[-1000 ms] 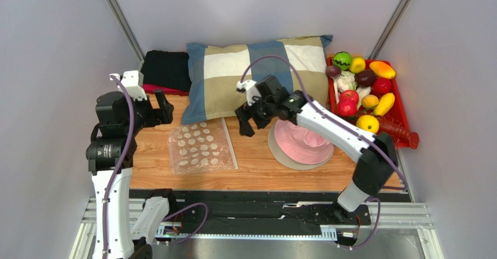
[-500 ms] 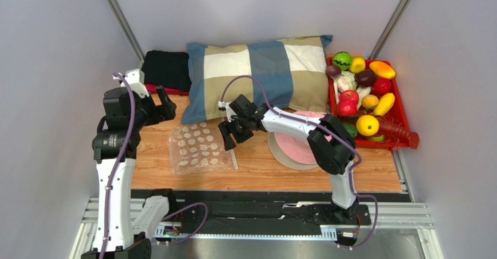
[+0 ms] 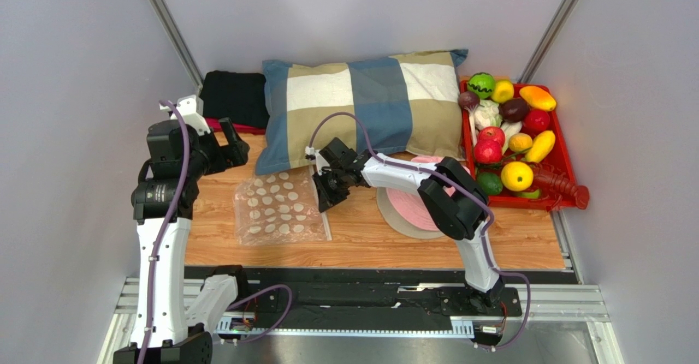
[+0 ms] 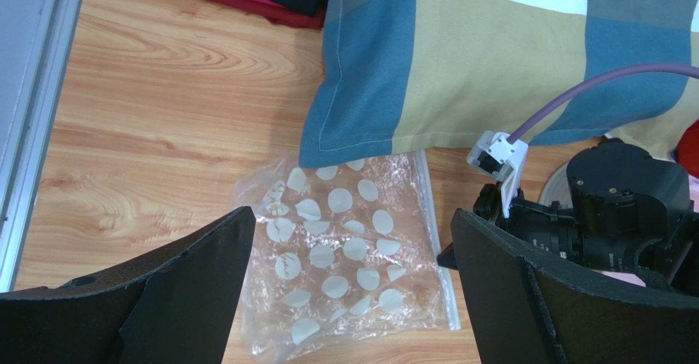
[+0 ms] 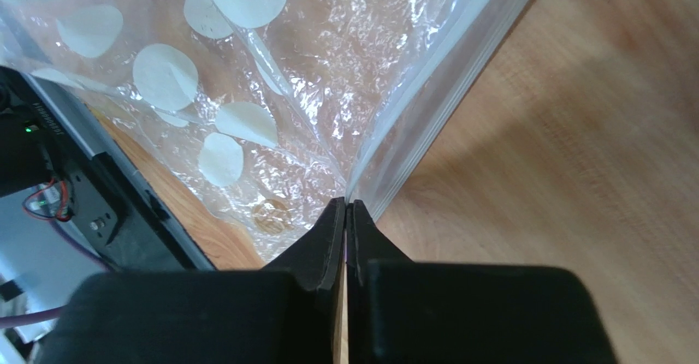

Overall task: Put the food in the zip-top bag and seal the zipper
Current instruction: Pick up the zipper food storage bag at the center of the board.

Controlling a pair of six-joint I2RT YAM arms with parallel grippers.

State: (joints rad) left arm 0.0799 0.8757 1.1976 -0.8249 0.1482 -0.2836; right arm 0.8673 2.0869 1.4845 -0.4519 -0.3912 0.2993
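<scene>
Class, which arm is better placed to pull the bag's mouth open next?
Right. The right gripper is shut on the zipper of the zip-top bag, while the left gripper hangs open, off the bag, holding nothing.

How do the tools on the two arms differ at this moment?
The left tool is spread wide open, while the right tool is shut tight. The left tool is raised off the table and touches nothing. The right tool is down at the zip-top bag, its tips apparently pinching the zipper. Both are dark, two-fingered, and aimed at that same bag.
</scene>
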